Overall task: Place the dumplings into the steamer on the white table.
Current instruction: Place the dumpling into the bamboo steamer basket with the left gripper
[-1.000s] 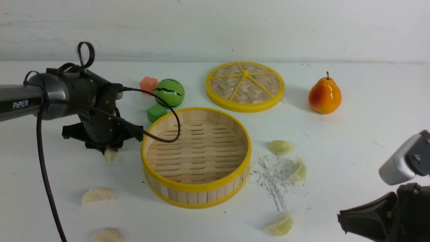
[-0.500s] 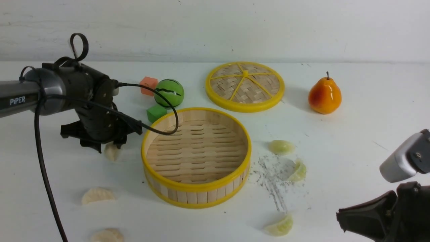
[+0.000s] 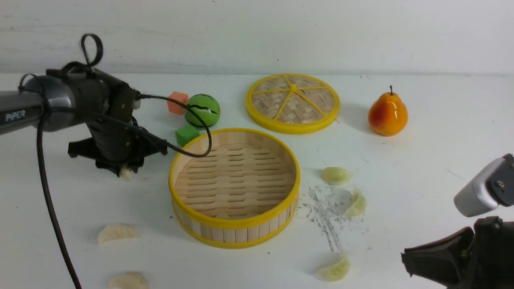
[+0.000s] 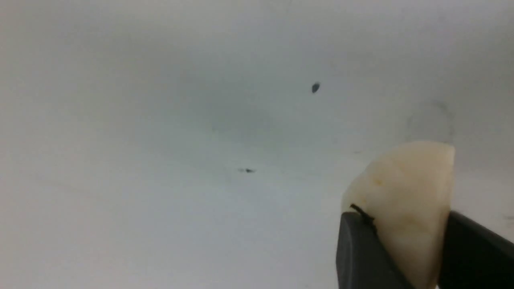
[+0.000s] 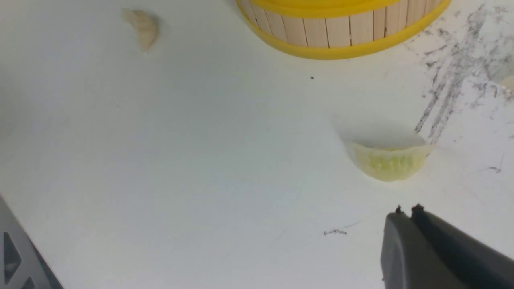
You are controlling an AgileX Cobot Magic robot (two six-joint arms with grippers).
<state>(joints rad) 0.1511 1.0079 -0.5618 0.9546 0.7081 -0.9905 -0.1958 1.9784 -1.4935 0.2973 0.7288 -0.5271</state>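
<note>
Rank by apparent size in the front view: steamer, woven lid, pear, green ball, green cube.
1. steamer
2. woven lid, though it lies farther back
3. pear
4. green ball, only a little smaller than the pear
5. green cube

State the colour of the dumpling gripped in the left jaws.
Cream-white, with faint tan smudges. The dumpling shows best in the left wrist view.

Raised the cream dumpling (image 4: pixel 401 188) clear of the desk (image 3: pixel 80 200), pinched in the left hand (image 3: pixel 125 169). Carried higher and farther out from the steamer's (image 3: pixel 235 223) left side than a second ago.
</note>
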